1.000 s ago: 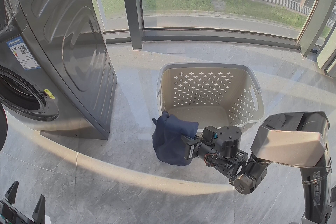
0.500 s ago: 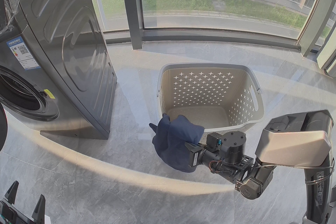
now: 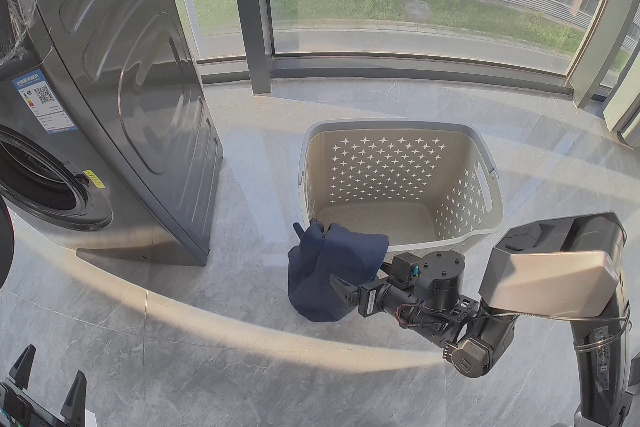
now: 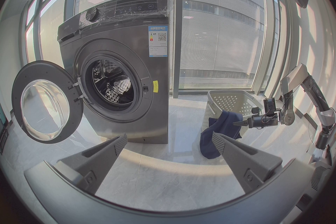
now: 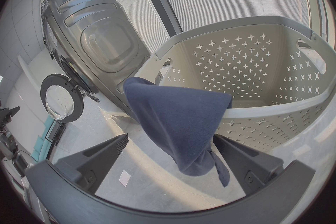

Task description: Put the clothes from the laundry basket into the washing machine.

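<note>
Head view: dark blue cloth (image 3: 333,268) draped over the near corner of the laundry basket (image 3: 400,125) on the washing machine's side, most of it hanging down the outside toward the floor. Right gripper (image 3: 343,289) just beside the cloth on the near side, fingers spread wide and not clamped on it. Right wrist view: same cloth (image 5: 178,119) slung over the basket's rim (image 5: 266,21), hanging between the parted fingers of the right gripper (image 5: 169,138); contact with either finger hard to judge. Left wrist view: left gripper (image 4: 169,136) well above the floor, fingers wide apart, holding nothing. Beyond it, washing machine (image 4: 119,70) with round door (image 4: 45,102) swung fully open. Basket (image 4: 227,93) standing on the floor near the machine, cloth (image 4: 218,130) over its rim.
</note>
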Available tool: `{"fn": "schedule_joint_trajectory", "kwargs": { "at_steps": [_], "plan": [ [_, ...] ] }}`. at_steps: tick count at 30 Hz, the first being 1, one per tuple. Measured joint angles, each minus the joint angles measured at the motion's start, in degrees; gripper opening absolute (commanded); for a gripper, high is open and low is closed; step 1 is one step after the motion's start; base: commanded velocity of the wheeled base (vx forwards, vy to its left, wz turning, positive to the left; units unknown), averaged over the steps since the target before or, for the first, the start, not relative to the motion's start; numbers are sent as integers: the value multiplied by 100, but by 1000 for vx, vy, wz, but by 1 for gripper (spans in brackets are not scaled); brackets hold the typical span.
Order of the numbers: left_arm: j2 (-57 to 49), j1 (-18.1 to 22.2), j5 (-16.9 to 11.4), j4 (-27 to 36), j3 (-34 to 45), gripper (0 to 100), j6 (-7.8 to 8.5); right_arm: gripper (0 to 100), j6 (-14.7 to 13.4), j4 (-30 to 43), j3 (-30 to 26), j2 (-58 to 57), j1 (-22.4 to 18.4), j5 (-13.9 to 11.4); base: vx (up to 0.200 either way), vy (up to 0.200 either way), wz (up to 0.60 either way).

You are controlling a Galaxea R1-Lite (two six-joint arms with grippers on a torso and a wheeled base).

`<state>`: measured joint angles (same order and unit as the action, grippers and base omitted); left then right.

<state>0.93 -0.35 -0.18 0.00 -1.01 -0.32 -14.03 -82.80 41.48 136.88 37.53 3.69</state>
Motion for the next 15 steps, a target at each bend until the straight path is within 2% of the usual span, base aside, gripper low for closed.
{"fn": "schedule_joint_trajectory", "kwargs": {
  "at_steps": [8,9,15],
  "plan": [
    [0,2,2,0,0,100,-1,100,10,-84,368,254,15,-88,0,0,0],
    [0,2,2,0,0,100,0,0,11,-101,402,271,22,-99,0,0,0],
    [0,2,0,0,0,100,0,0,10,-273,527,329,48,-160,0,0,0]
  ]
}}
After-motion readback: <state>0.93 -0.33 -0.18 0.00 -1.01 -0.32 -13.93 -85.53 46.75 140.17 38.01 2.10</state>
